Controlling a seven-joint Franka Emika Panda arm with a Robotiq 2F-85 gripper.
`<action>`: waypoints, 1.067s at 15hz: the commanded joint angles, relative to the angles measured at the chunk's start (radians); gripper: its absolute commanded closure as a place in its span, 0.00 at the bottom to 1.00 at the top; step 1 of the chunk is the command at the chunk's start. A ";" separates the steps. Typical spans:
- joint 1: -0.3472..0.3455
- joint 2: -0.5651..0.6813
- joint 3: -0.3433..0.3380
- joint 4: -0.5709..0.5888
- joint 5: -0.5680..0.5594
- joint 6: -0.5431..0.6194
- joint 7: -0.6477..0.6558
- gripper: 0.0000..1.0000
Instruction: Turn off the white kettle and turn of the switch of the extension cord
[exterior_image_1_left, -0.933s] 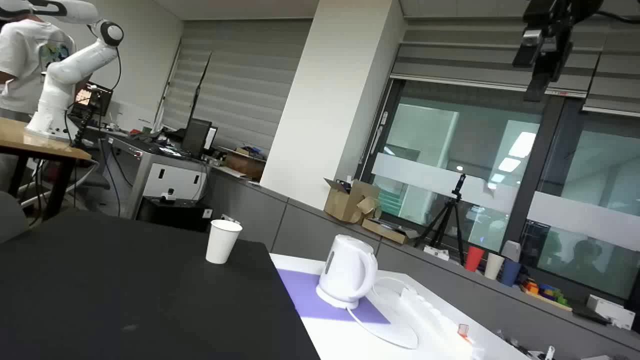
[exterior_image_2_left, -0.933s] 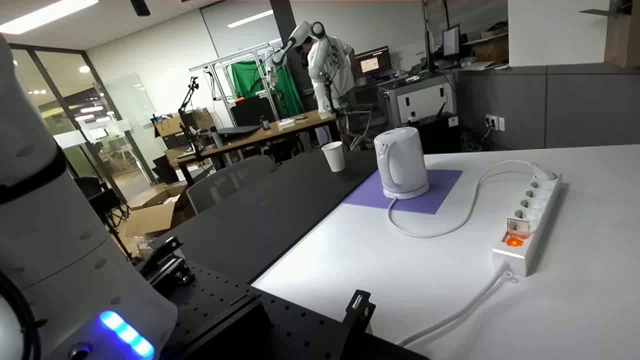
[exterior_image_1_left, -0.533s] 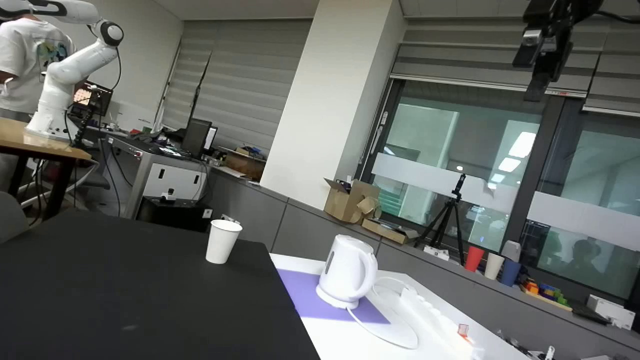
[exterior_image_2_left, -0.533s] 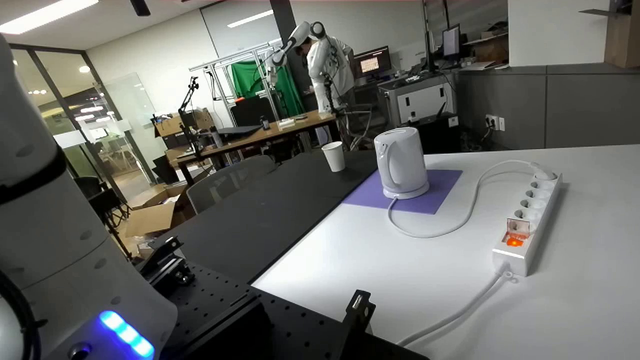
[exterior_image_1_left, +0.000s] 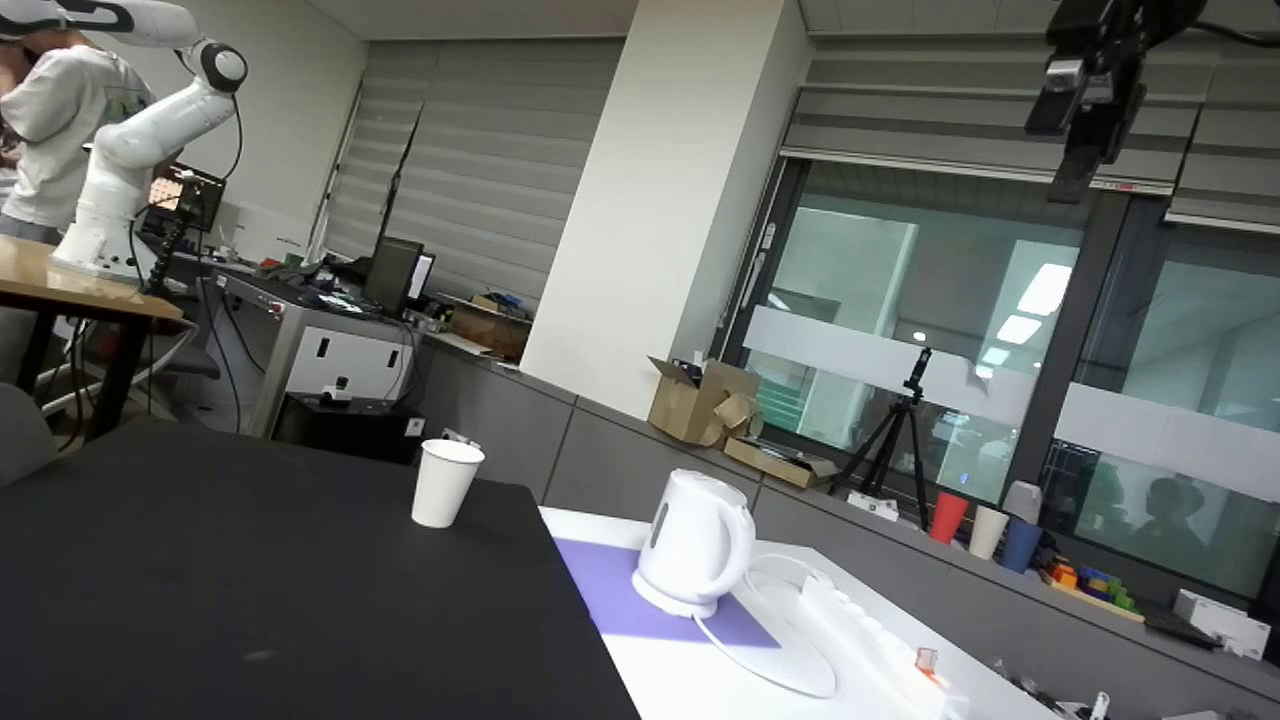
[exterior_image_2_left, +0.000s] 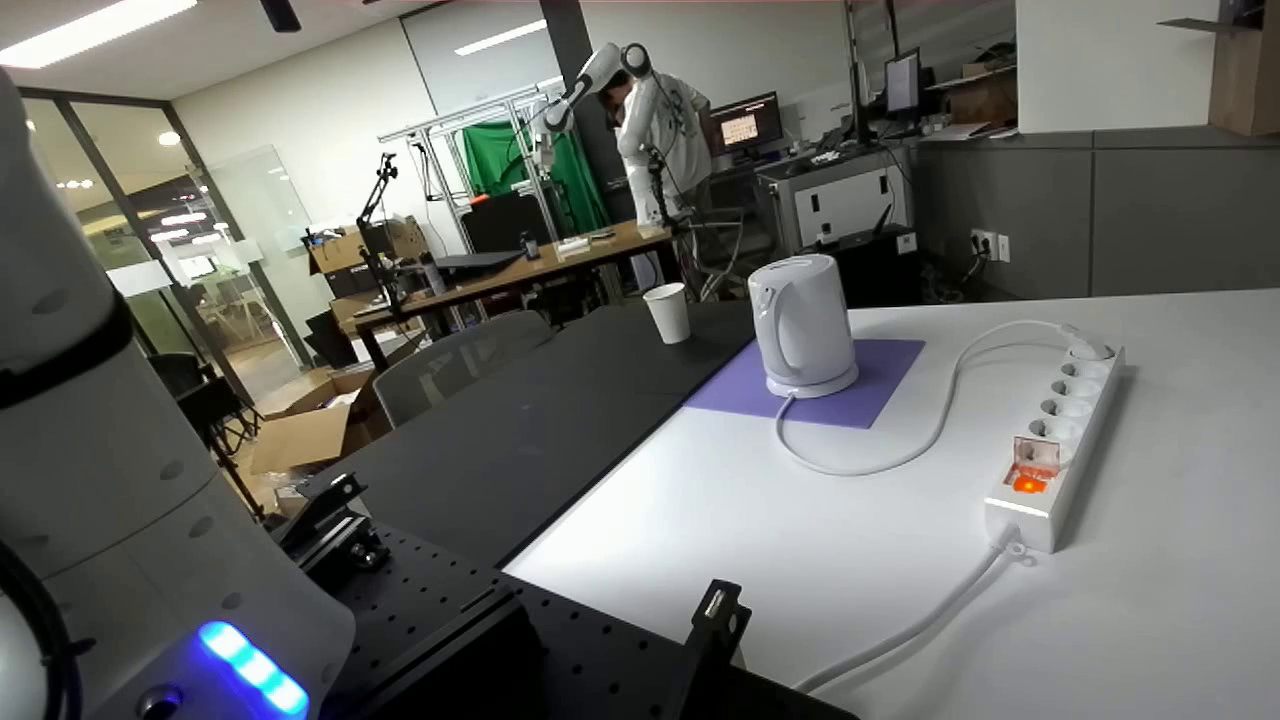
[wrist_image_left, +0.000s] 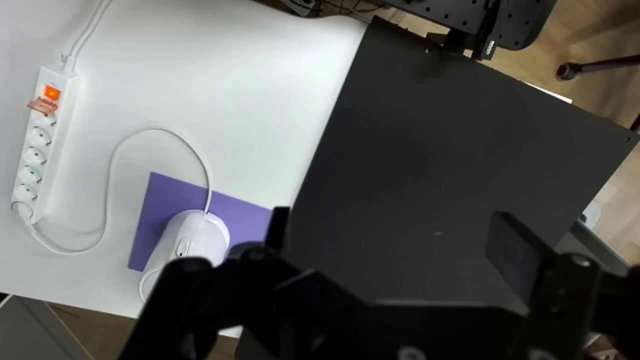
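**In midair, spread wide**

Holds the gripper (wrist_image_left: 395, 237) with fingers (wrist_image_left: 515, 255) well apart, high above the black tabletop (wrist_image_left: 425, 165). Beyond, shows the white kettle (exterior_image_2_left: 812, 320) upright on the purple mat (exterior_image_2_left: 890, 375). Past that, shows the extension cord (exterior_image_2_left: 1064, 410) on the white table (exterior_image_2_left: 800, 540), with the kettle's lead (wrist_image_left: 156, 128) plugged in at one end and the switch (exterior_image_2_left: 1029, 484) lit orange.

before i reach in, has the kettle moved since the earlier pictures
No, in no direction: in both exterior views the kettle on the purple mat keeps its place relative to the black table.
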 joint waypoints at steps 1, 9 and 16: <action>0.002 0.001 -0.001 0.003 -0.001 -0.002 0.001 0.00; 0.002 0.001 -0.001 0.003 -0.001 -0.002 0.001 0.00; -0.017 0.010 -0.008 -0.019 -0.035 0.067 -0.008 0.00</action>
